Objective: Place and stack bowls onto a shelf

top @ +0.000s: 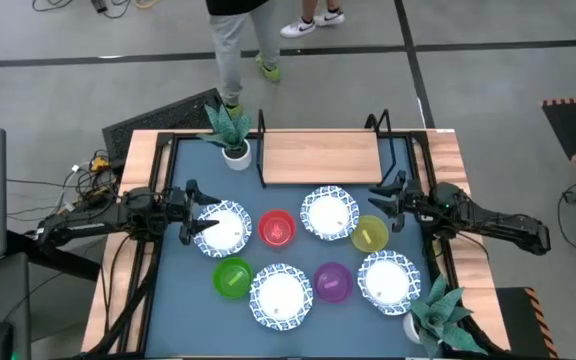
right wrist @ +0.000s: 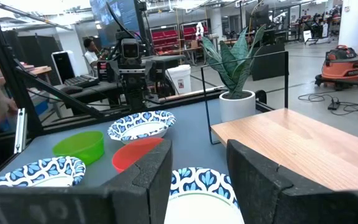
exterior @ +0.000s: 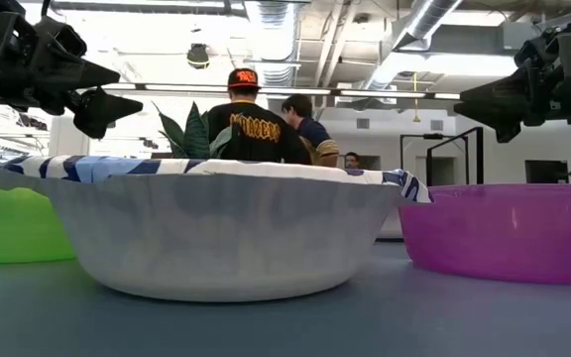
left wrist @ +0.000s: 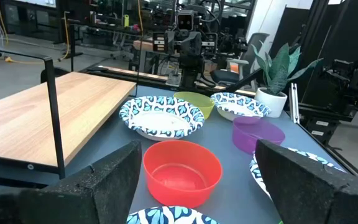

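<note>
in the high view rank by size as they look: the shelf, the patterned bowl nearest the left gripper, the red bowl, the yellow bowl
1. shelf
2. patterned bowl
3. red bowl and yellow bowl look alike, so they tie.

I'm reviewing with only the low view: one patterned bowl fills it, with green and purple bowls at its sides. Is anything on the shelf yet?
Observer: No. From above, the shelf is bare, and all eight bowls sit on the tabletop.
Operator: Where is the left gripper?
Observer: The left gripper is at the left edge of a patterned bowl. Its fingers are open and hold nothing.
Operator: And the right one?
Observer: The right gripper is open and empty. It is between the shelf's right end and the yellow bowl, facing another patterned bowl.
</note>
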